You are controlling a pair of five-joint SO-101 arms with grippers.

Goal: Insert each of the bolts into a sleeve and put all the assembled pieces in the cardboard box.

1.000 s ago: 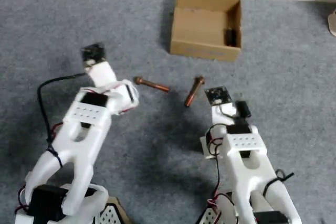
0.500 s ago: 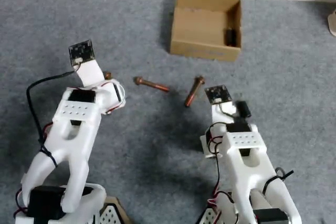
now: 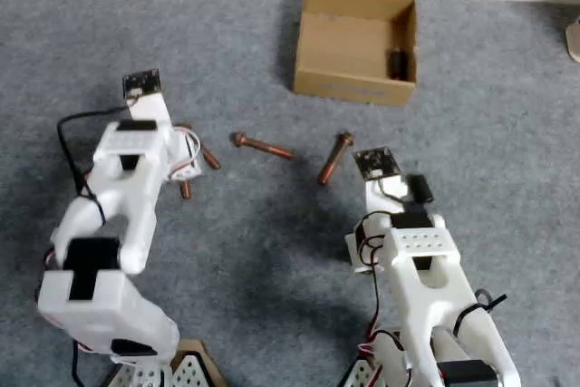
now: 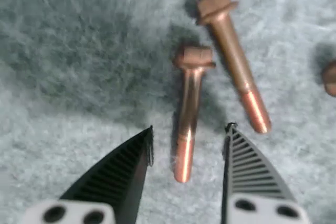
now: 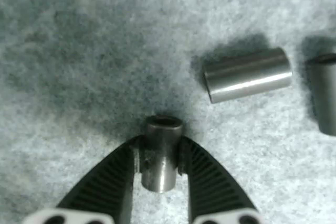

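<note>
My left gripper [image 4: 189,132] is open low over the grey carpet, with one copper bolt [image 4: 188,124] lying between its fingers. A second bolt [image 4: 234,66] lies just beside it. In the high view these two bolts [image 3: 208,157] [image 3: 186,189] poke out from under the left arm [image 3: 136,160]. Two more bolts [image 3: 261,145] [image 3: 333,159] lie in the middle. My right gripper [image 5: 159,144] is shut on a dark metal sleeve [image 5: 160,156]. Another sleeve [image 5: 247,75] lies on its side close by. The cardboard box [image 3: 349,88] stands at the back with a dark piece [image 3: 397,62] inside.
A third sleeve [image 5: 323,94] shows at the edge of the right wrist view. The right arm [image 3: 412,251] stands at the front right. Grey carpet [image 3: 272,242] covers the table, with open floor between the two arms.
The left arm has swung left and drawn back, so its gripper now sits over the two leftmost bolts. The right arm has not moved.
</note>
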